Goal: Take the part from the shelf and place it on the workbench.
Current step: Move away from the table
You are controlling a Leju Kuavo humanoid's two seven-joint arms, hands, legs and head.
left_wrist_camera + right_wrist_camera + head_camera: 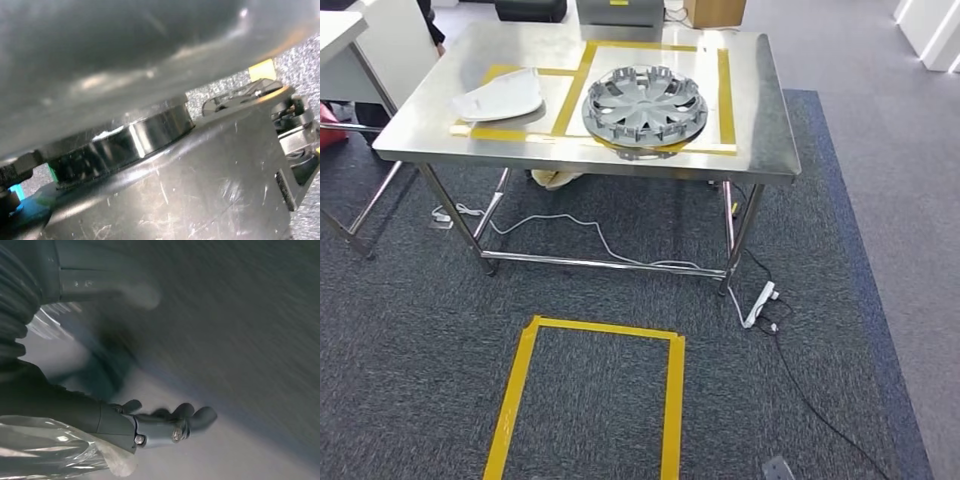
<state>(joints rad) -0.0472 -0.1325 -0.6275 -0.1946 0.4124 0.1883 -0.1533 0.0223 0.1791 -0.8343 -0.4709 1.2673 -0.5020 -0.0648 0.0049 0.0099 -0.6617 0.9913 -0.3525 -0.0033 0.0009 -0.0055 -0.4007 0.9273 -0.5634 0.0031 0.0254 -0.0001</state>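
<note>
A grey wheel cover (644, 105) lies inside a yellow-taped field on the steel workbench (765, 130), its near edge over the tape. A white curved part (500, 97) lies in the taped field to its left. In the right wrist view my right hand (151, 425) hangs over blurred grey floor, fingers stretched out, thumb (113, 287) well apart, nothing between them. Clear plastic film (49, 447) shows beside the hand; I cannot tell what it belongs to. In the left wrist view a blurred grey surface (113, 55) lies close to the lens, so the left hand's state is unreadable.
A yellow tape square (524, 380) marks the carpet in front of the workbench. Cables and a white power strip (759, 303) lie on the floor under and right of the bench. Another table (343, 40) stands at far left. A yellow tape bit (262, 69) shows on the carpet.
</note>
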